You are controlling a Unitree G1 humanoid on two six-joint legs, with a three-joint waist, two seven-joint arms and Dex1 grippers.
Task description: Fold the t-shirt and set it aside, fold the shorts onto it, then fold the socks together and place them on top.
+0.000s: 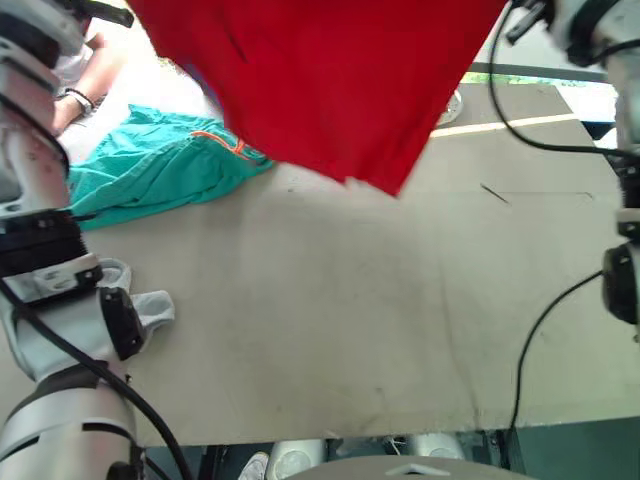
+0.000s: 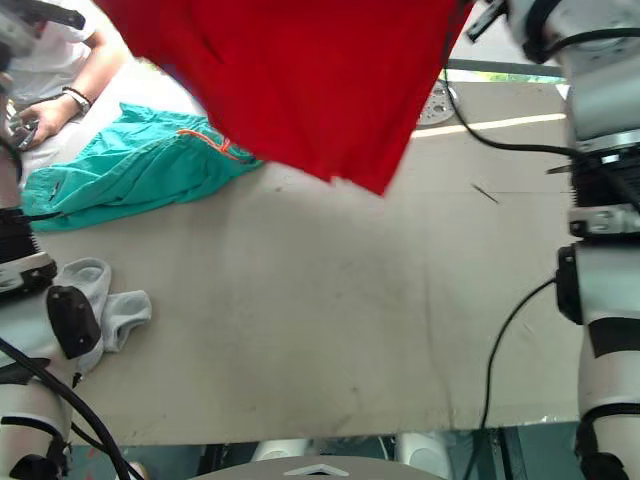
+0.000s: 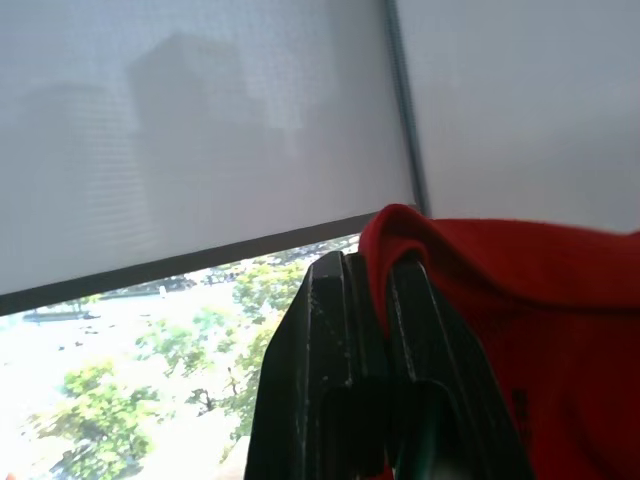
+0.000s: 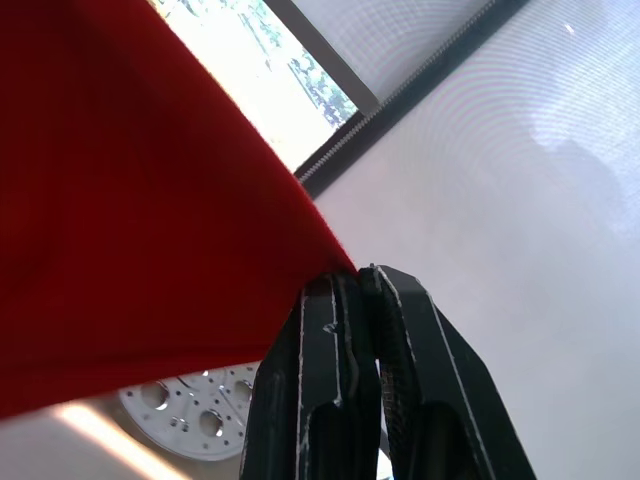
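Observation:
The bright red t-shirt [image 1: 330,80] hangs in the air above the far half of the table, stretched between my two raised arms. My left gripper [image 3: 378,262] is shut on one upper edge of the shirt [image 3: 520,300]. At the other end my right gripper [image 4: 352,275] is shut on a corner of the red fabric [image 4: 120,200]. The teal-green shorts [image 1: 150,165] with an orange drawstring lie crumpled at the far left of the table. The light grey socks [image 2: 110,300] lie near the left front edge, beside my left arm.
The tan table top [image 1: 340,320] stretches wide under the hanging shirt. A person [image 2: 60,70] in white sits at the far left behind the shorts. A round perforated metal disc [image 4: 195,405] lies at the far right. Black cables [image 1: 535,340] run along my right arm.

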